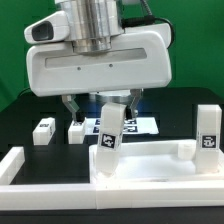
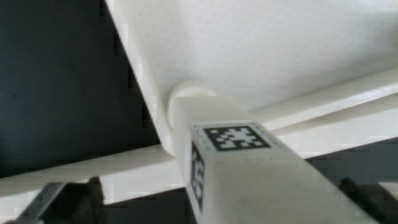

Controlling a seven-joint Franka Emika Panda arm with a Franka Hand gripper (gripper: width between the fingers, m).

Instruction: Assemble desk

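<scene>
The desk's white rimmed tabletop [image 1: 150,165] lies flat at the front. One square leg [image 1: 108,130] with a black-and-white tag leans to the right on its corner towards the exterior view's left. A second leg [image 1: 207,130] stands at the opposite corner. My gripper [image 1: 101,112] hangs open over the first leg, its fingers on either side of the leg's top and apart from it. In the wrist view that tagged leg [image 2: 231,140] rises between the dark fingertips [image 2: 63,200] from the tabletop [image 2: 231,50], and the gripper [image 2: 214,205] holds nothing.
Two loose leg blocks [image 1: 42,130] [image 1: 76,130] lie on the black table at the exterior view's left. The marker board [image 1: 142,125] lies behind the leaning leg. A white border rail [image 1: 20,165] runs along the front left.
</scene>
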